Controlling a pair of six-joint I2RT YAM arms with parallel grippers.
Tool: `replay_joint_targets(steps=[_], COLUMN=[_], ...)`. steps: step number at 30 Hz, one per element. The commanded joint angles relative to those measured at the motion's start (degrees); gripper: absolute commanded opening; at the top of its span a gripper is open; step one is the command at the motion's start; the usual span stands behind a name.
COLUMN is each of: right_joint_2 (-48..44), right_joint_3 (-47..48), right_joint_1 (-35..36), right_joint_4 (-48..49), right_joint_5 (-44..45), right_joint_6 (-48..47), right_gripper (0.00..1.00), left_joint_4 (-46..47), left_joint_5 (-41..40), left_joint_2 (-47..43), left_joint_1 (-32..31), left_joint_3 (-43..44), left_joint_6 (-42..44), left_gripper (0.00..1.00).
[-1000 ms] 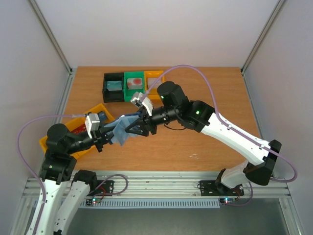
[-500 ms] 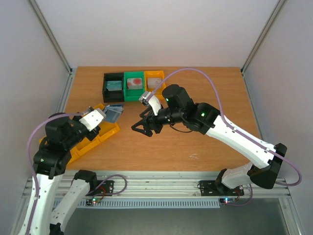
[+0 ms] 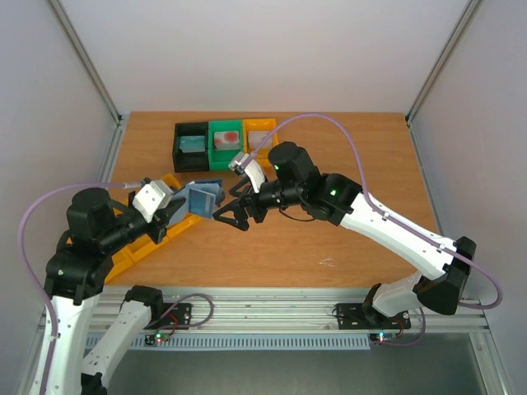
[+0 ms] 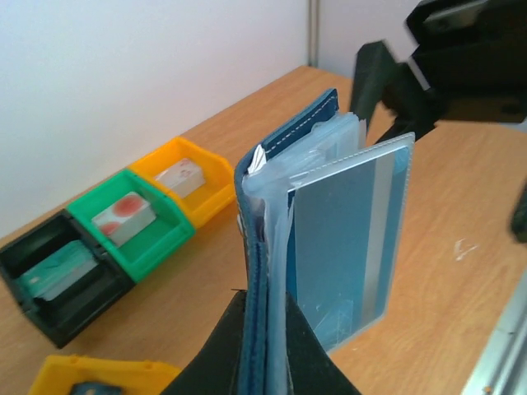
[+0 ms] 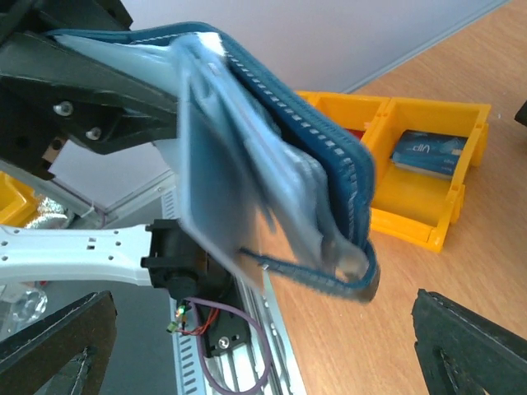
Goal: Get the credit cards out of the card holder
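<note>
A: Nearest first: the left end effector (image 4: pixel 263 333) is clenched on the spine of the card holder (image 4: pixel 284 247), holding it up off the table (image 3: pixel 329 247).

B: Anything inside?

A: One blue credit card (image 4: pixel 350 239) shows in the front clear pocket page. I can't tell about the pages behind.

B: Other arm?

A: The right end effector (image 3: pixel 228 217) is spread wide, grasping nothing, just beside the holder.

B: Progress?

A: I can't tell how far along. A blue packet (image 5: pixel 430 153) lies in the near yellow bin (image 5: pixel 412 226). The black bin (image 4: pixel 74 317), green bin (image 4: pixel 160 243) and far yellow bin (image 4: pixel 216 193) hold a small box each. At least one card remains.
</note>
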Motion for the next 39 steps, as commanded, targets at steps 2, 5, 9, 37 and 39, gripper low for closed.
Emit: replay_joint_targets(steps=[2, 5, 9, 37, 39], right_joint_2=[0.6, 0.8, 0.3, 6.6, 6.5], right_joint_3=[-1.5, -1.6, -1.8, 13.0, 12.4], right_joint_1=[0.3, 0.2, 0.3, 3.2, 4.0], right_joint_4=[6.1, 7.3, 7.7, -25.8, -21.9], right_joint_5=[-1.9, -2.3, -4.9, 35.9, 30.3], right_joint_6=[2.3, 2.4, 0.8, 11.0, 8.3], right_gripper=[0.99, 0.98, 0.8, 0.01, 0.01], left_joint_4=[0.8, 1.1, 3.3, 23.5, 28.7], left_joint_5=[9.5, 15.0, 20.6, 30.5, 33.1], left_joint_2=[0.5, 0.3, -0.2, -5.8, -5.0], left_joint_1=[0.1, 0.2, 0.4, 1.1, 1.0], left_joint_3=[1.8, 1.9, 1.0, -13.0, -15.6], left_joint_6=[-6.4, -8.2, -13.0, -21.0, -33.2], left_gripper=[0.0, 0.0, 0.0, 0.52, 0.41])
